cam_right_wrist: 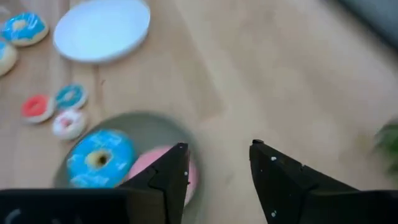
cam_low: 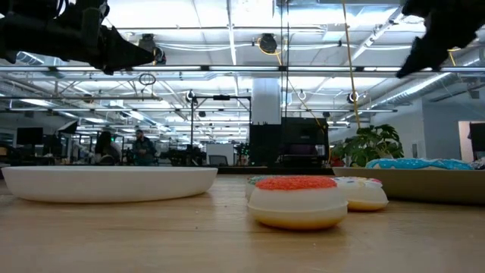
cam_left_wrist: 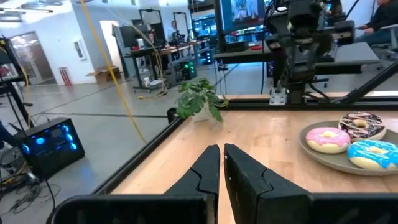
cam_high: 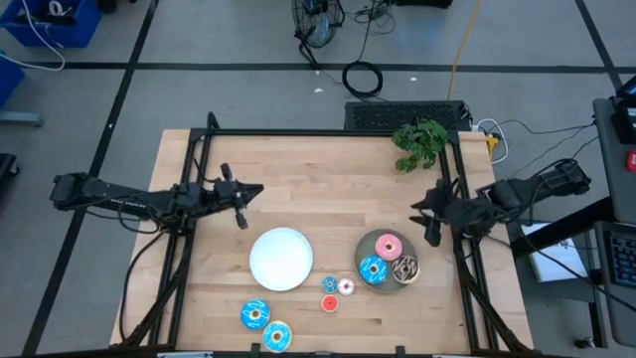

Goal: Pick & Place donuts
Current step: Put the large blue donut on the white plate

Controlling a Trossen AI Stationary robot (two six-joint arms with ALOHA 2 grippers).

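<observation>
Three donuts lie on the grey plate (cam_high: 364, 249): pink (cam_high: 389, 246), blue-iced (cam_high: 373, 269) and brown sprinkled (cam_high: 404, 268). Three tiny donuts rest on the table beside it: blue (cam_high: 329, 284), pale pink (cam_high: 346, 286) and red (cam_high: 330, 303). Two more blue-iced donuts (cam_high: 255, 314) (cam_high: 276, 336) lie by the near edge. My right gripper (cam_right_wrist: 217, 163) hangs part open over bare wood, beyond and to the right of the grey plate. My left gripper (cam_left_wrist: 221, 158) is shut, raised over the table's left part, pointing toward the right arm (cam_left_wrist: 301, 43).
A white plate (cam_high: 281, 259) sits at the table's middle, left of the grey plate. A green plant (cam_high: 420, 144) stands at the far right corner. A black frame (cam_high: 328, 132) borders the table. Bare wood lies between the two grippers.
</observation>
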